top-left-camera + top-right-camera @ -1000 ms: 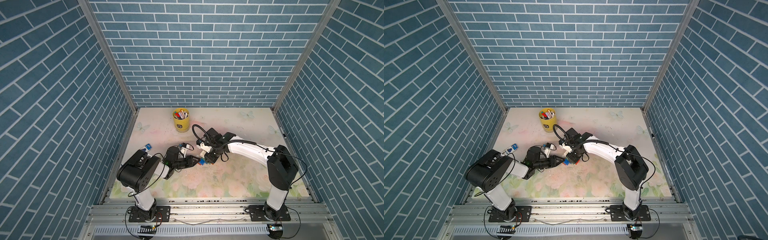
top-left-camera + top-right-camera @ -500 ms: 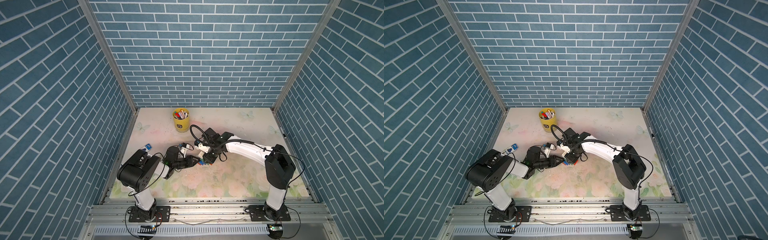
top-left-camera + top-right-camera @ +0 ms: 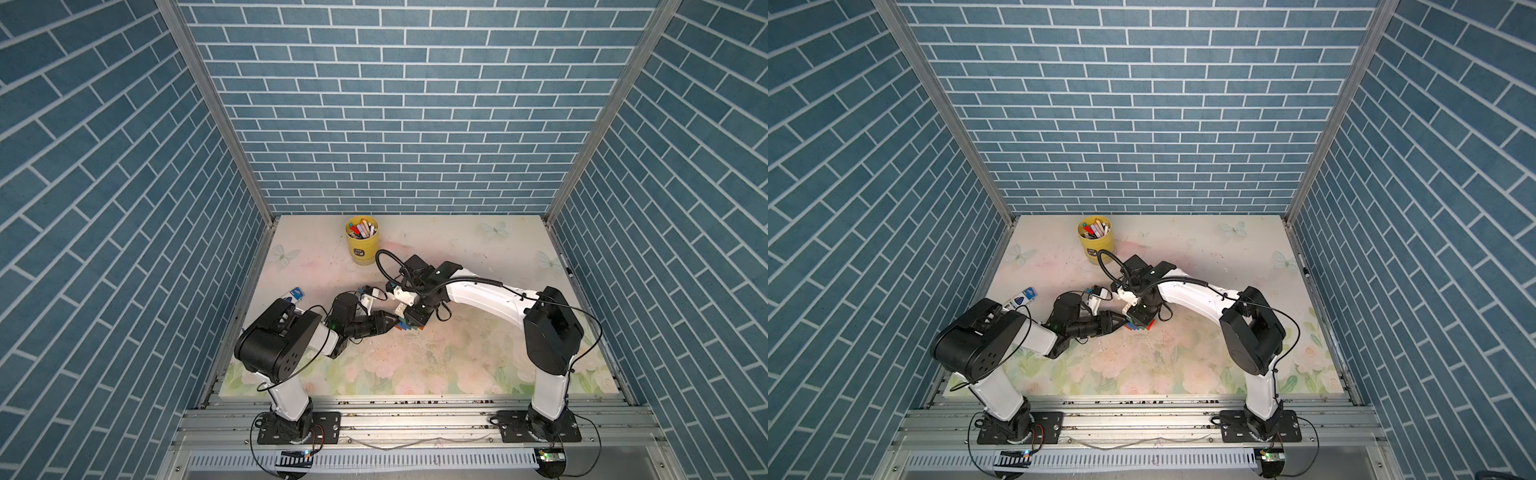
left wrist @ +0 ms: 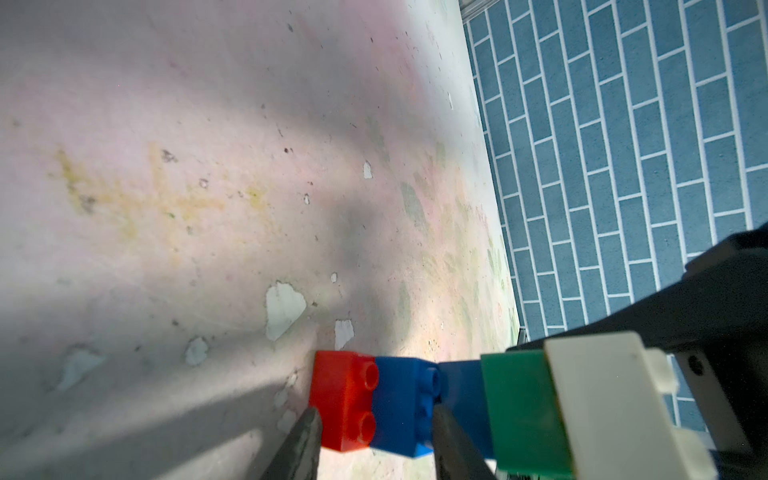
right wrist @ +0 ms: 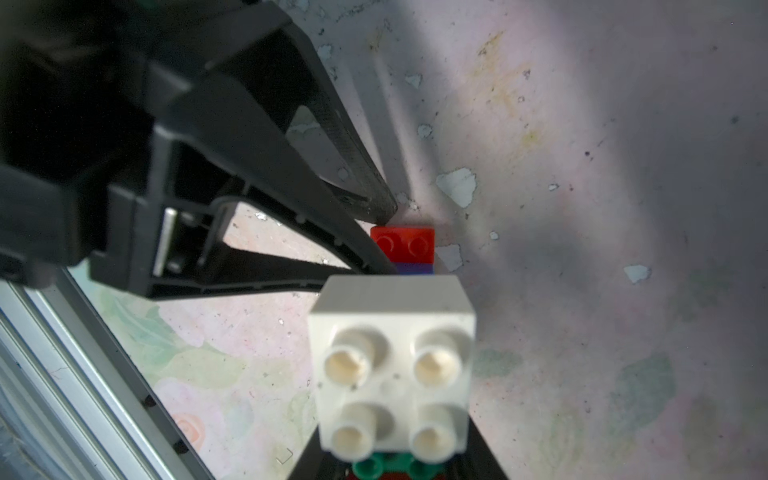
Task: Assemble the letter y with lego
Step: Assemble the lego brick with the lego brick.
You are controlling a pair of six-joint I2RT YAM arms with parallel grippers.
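left gripper point(image 4: 376, 419) clamps the lego point(image 4: 519, 407) — right gripper point(image 5: 390, 465) (jaws narrow) grips it too.

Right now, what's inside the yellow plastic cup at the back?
Coloured pens or markers stand bunched inside the round yellow plastic cup, ends pointing up; a red one shows. The cup's bottom and the pens' lower parts are covered.

no legible text; yellow cup point(image 3: 360, 254) label unreadable.
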